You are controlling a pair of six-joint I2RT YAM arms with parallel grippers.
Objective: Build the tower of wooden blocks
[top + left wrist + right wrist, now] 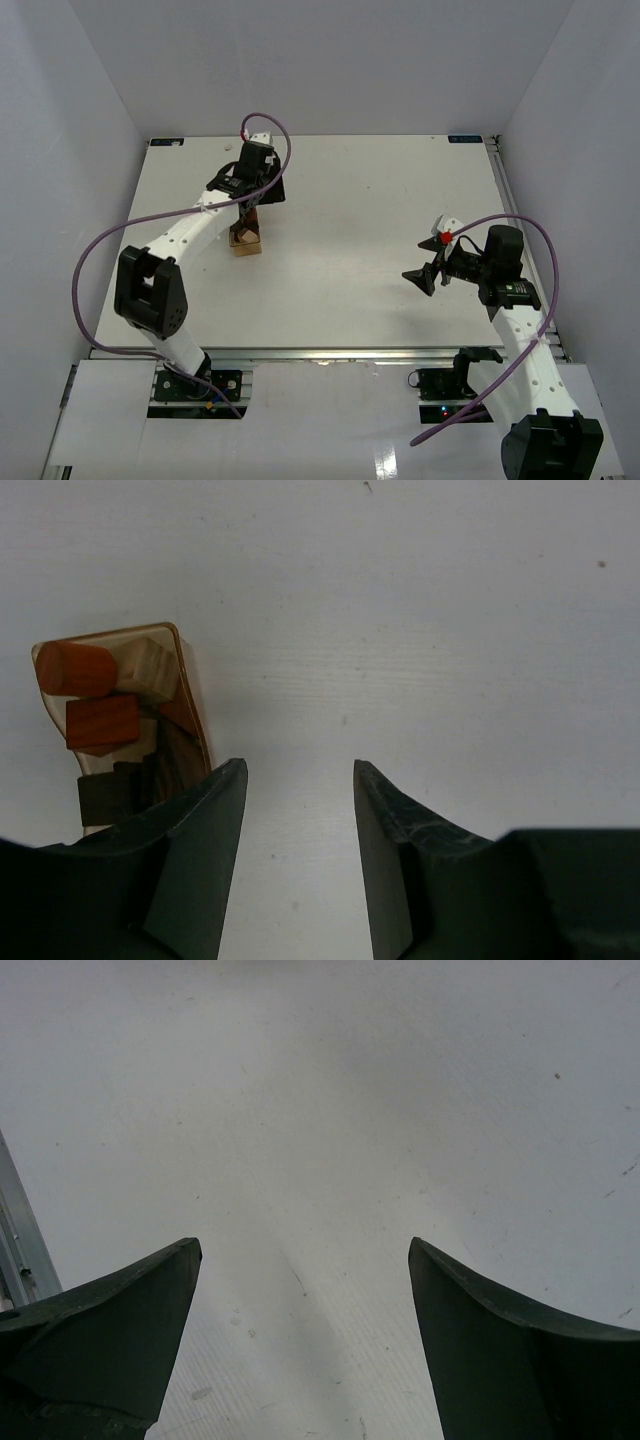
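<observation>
An open box of wood blocks stands on the left half of the white table [380, 200]. In the left wrist view the box [110, 715] shows an orange-brown cylinder [75, 668], a tan block [148, 667], a reddish block [102, 721] and dark blocks [110, 792] jumbled inside. My left gripper [250, 213] hangs right over it. The left gripper [297, 770] is open, only bare table between its fingers, and the box lies just outside the left finger [205, 820]. My right gripper [425, 272] hovers over bare table on the right. The right gripper [305, 1245] stands wide open and holds nothing.
White walls enclose the table on three sides. A metal rail [330, 353] runs along the near edge; the same rail [20, 1250] shows at the left of the right wrist view. Purple cables [95, 245] loop off both arms.
</observation>
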